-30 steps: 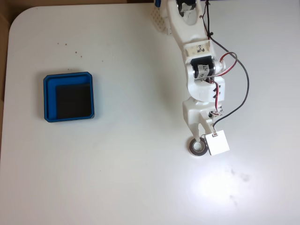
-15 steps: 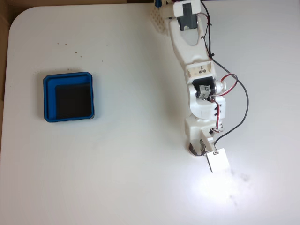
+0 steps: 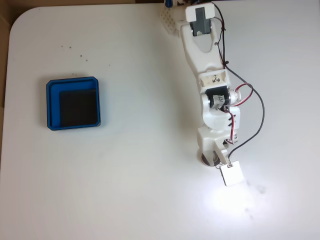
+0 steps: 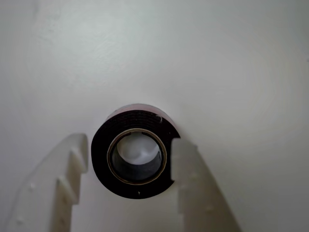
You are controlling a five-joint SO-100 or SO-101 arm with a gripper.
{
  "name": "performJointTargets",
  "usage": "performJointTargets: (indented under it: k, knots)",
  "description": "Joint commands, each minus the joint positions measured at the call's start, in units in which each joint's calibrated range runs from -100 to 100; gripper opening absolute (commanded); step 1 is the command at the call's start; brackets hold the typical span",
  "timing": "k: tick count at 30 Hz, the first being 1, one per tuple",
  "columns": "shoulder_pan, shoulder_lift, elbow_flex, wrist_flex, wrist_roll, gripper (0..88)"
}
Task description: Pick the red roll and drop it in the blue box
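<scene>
In the wrist view the red roll (image 4: 102, 162) lies flat on the white table, a dark ring with a hollow centre and a thin reddish edge at its far side. My gripper (image 4: 130, 144) straddles it, one white finger (image 4: 72, 166) close to its left side and the other finger (image 4: 186, 166) overlapping its right edge. The jaws stand open around the roll. In the fixed view the gripper (image 3: 213, 160) covers most of the roll (image 3: 204, 160). The blue box (image 3: 48, 105), with a black floor, sits far to the left.
The white arm (image 3: 210, 75) reaches down from the table's top edge, with red and black cables looping on its right. A bright glare patch (image 3: 225, 200) lies below the gripper. Small dark specks (image 3: 70, 48) dot the table above the box.
The arm has stretched downward in the fixed view, bringing the gripper over the roll so that it now covers most of it. The roll and the box have not moved.
</scene>
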Motion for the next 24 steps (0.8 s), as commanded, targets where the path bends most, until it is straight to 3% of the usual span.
performJointTargets:
  k: [1, 24]
  knots:
    - [0.4, -0.5, -4.4, 0.4, 0.1, 17.0]
    - [4.1, 3.2, -4.1, 2.1, 0.1, 17.0]
